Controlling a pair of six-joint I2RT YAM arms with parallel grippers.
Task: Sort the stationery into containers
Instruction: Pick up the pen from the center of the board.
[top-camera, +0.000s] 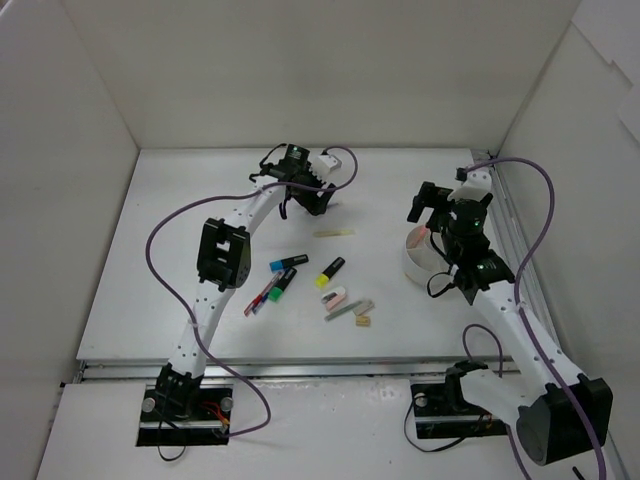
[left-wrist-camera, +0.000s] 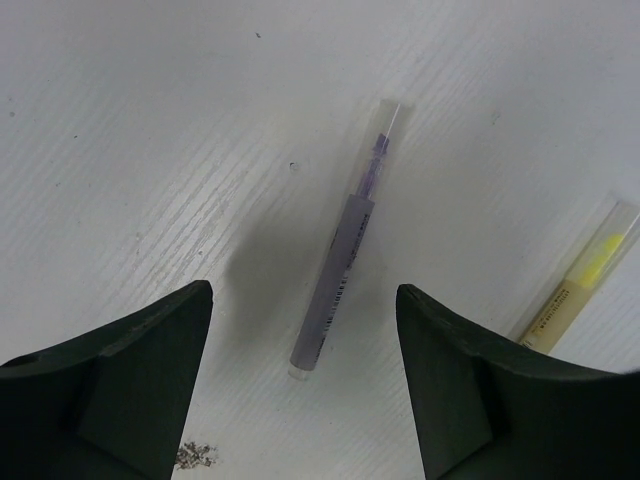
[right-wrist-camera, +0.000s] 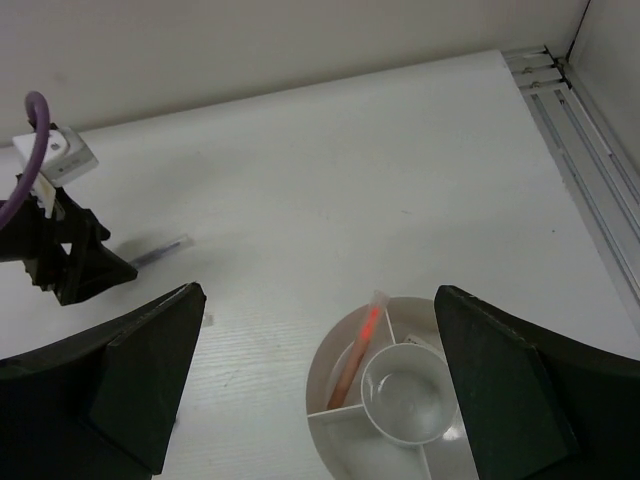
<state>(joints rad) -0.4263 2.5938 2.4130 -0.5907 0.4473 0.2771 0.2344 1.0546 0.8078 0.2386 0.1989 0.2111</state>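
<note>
Reach: left arm (top-camera: 222, 252) stretched to the far side of the tabletop (top-camera: 120, 300), left claw (left-wrist-camera: 303, 295) pointing down, fingers apart astride a purple pen (left-wrist-camera: 345, 255) lying flat, not touching it. Right claw (right-wrist-camera: 320, 300) hangs wide apart above the white tub (right-wrist-camera: 318, 425); an orange pen (right-wrist-camera: 358, 350) lies in one compartment.

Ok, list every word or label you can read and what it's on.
Purple pen: dark print along the barrel, too blurred to read.
Yellow stick: small print near its end, too blurred to read.
No other text shows in any view.
</note>
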